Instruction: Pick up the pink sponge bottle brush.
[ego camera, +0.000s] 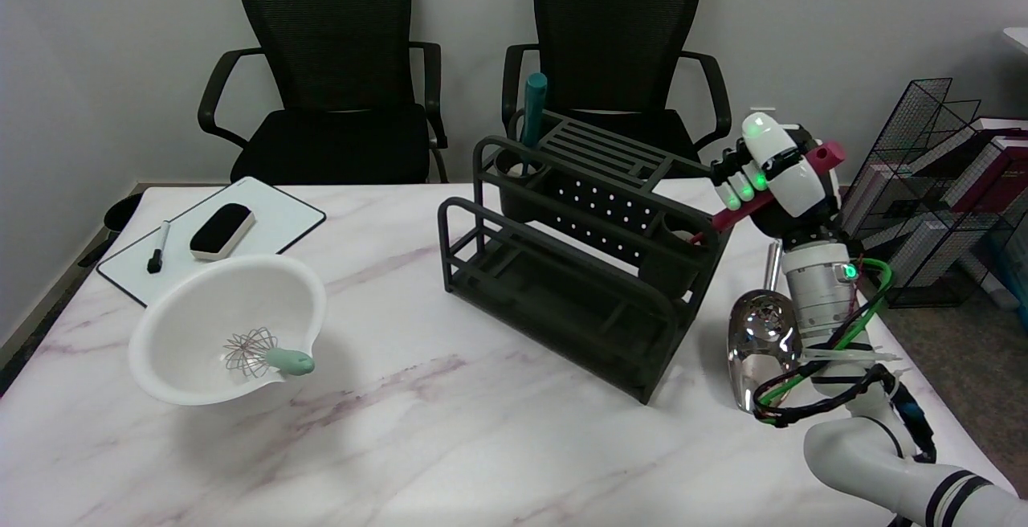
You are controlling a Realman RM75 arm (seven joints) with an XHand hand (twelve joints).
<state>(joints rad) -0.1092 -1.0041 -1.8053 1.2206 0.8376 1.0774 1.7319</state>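
Marble tabletop (pixel 482 430) carries a dark rack (pixel 578 262) near its middle, with two black chairs (pixel 337 77) against the grey wall behind. At the rack's right end, the right hand (pixel 767 169) has its fingers wrapped round the brush (pixel 827 155) handle, a dark pink rod slanting from upper right down to lower left. Its lower end drops into the cup (pixel 683 242) at that corner of the rack, so the sponge head is hidden and I cannot tell whether it has cleared the rim.

Judging from this, the main risk is a snag: if the head sits inside the cup and the lift follows the slant rather than the cup's axis, it could catch on the rim and drag or tip the rack. The grip sits mid-handle, so the rod might also pivot in the fingers once free. A steel scoop (pixel 759 334) lies on the table just below the forearm, and a low retreat could knock it. A teal tool (pixel 532 105) stands at the rack's far left, well apart. The bowl (pixel 177 374) with a whisk (pixel 269 354) and the whiteboard (pixel 273 222) are far off
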